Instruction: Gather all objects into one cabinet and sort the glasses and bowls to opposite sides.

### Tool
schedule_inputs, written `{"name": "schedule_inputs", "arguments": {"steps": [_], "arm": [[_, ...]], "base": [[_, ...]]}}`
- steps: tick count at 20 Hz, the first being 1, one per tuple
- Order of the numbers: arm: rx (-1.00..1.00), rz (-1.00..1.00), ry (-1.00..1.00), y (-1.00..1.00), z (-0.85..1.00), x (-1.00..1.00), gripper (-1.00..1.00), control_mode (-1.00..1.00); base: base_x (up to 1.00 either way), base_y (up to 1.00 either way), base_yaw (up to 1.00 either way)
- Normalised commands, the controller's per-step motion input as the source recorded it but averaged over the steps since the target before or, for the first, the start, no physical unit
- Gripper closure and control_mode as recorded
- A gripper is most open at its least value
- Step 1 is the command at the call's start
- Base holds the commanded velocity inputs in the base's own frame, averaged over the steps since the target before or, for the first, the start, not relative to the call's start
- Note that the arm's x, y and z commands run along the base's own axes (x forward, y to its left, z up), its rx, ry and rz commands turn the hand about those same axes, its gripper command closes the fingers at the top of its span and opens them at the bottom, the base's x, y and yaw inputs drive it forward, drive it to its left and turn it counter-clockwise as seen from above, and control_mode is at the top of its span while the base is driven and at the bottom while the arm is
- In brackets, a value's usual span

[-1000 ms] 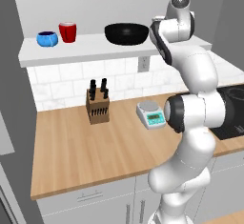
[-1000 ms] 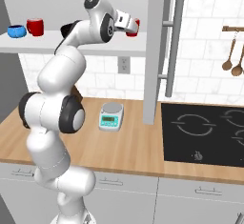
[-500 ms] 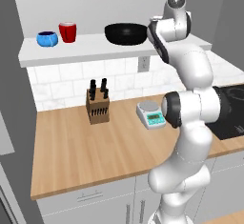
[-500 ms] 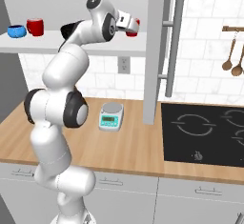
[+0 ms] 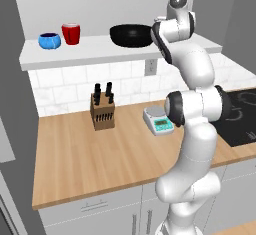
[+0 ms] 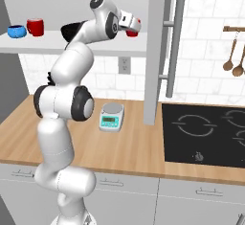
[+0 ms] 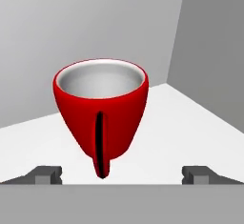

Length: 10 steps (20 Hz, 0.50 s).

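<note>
While its gripper (image 7: 122, 175) stood released before one red cup (image 7: 101, 116), sorting remained unfinished on the cabinet shelf (image 5: 100, 54).

Setting: a rendered domestic kitchen. Evidence: wooden tabletop (image 5: 90, 154) over white drawer fronts (image 5: 95, 209) with metal handles; white tiled backsplash (image 5: 65, 89) with a wall socket (image 5: 150, 67); black hob (image 6: 206, 133) set into the tabletop; wooden spoons (image 6: 234, 59) hanging on a rail; knife block (image 5: 102, 110) and kitchen scale (image 6: 111, 117) on the tabletop; open wall shelf (image 5: 100, 51) carrying bowls and cups.
</note>
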Motion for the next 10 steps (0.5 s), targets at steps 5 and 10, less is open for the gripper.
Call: {"name": "schedule_inputs", "arguments": {"steps": [5, 10], "arm": [[0.0, -0.05, 0.01, 0.0, 0.0, 0.3, -1.0, -1.0], [0.0, -0.06, 0.03, 0.0, 0.0, 0.32, -1.0, -1.0]], "base": [[0.0, 0.0, 0.0], [0.0, 0.0, 0.0]]}}
